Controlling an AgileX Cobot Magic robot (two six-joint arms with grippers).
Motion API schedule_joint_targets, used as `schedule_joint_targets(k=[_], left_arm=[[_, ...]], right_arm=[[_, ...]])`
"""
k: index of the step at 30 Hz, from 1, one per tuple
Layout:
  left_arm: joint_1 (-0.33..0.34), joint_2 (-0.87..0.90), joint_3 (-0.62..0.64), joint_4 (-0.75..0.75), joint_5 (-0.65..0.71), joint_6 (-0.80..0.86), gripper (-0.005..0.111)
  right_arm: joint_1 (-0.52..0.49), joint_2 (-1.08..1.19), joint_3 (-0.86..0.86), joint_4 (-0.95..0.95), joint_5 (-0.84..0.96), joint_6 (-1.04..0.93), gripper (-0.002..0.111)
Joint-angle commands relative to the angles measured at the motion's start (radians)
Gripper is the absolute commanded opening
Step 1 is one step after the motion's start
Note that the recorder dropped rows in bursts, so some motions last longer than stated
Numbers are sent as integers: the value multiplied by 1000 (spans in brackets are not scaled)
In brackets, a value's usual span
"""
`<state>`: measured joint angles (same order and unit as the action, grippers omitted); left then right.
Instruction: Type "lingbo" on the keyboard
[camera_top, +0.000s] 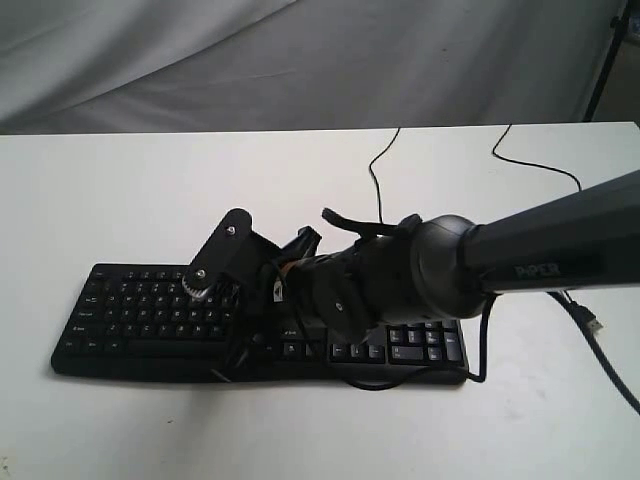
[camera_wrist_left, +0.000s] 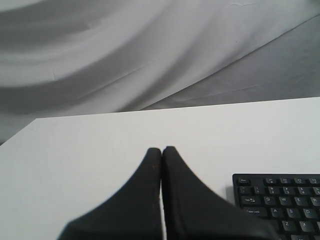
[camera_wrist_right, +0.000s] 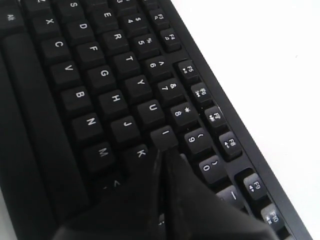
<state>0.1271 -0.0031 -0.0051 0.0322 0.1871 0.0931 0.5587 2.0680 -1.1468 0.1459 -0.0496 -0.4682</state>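
The black keyboard (camera_top: 130, 310) lies across the white table (camera_top: 100, 200). My right arm reaches over its middle and hides many keys. The right gripper (camera_wrist_right: 162, 151) is shut with nothing between its fingers. Its joined tips rest at the near edge of the I key (camera_wrist_right: 163, 137), between I and K. In the exterior view that gripper (camera_top: 245, 300) is low over the keys. The left gripper (camera_wrist_left: 161, 149) is shut and empty, hovering over bare table beside the keyboard's Esc and Tab corner (camera_wrist_left: 285, 200). It does not show in the exterior view.
Two thin black cables (camera_top: 375, 175) (camera_top: 535, 165) run over the table behind the keyboard. A loose cable with a metal USB plug (camera_top: 592, 322) lies at the right. A grey cloth backdrop (camera_top: 300, 60) hangs behind the table's far edge.
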Motion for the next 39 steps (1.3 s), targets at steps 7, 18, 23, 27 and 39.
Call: schedule_joint_targets(k=[7,18,23,27,39], left_arm=[[-4,3,5,-1,-4,-3,1],[-4,3,5,-1,-4,-3,1],[-4,3,5,-1,-4,-3,1],[-4,3,5,-1,-4,-3,1],[-4,3,5,-1,-4,-3,1]], right_arm=[[-2,13,-7,-12,6,-4,0],[-1,30,-7,-12,11,-6,0],[-1,-6,-7,-19,37,-6,0],[-1,-39,-12,-35,50,-6,0],[-1,42,-173,-85,140,-9,0]])
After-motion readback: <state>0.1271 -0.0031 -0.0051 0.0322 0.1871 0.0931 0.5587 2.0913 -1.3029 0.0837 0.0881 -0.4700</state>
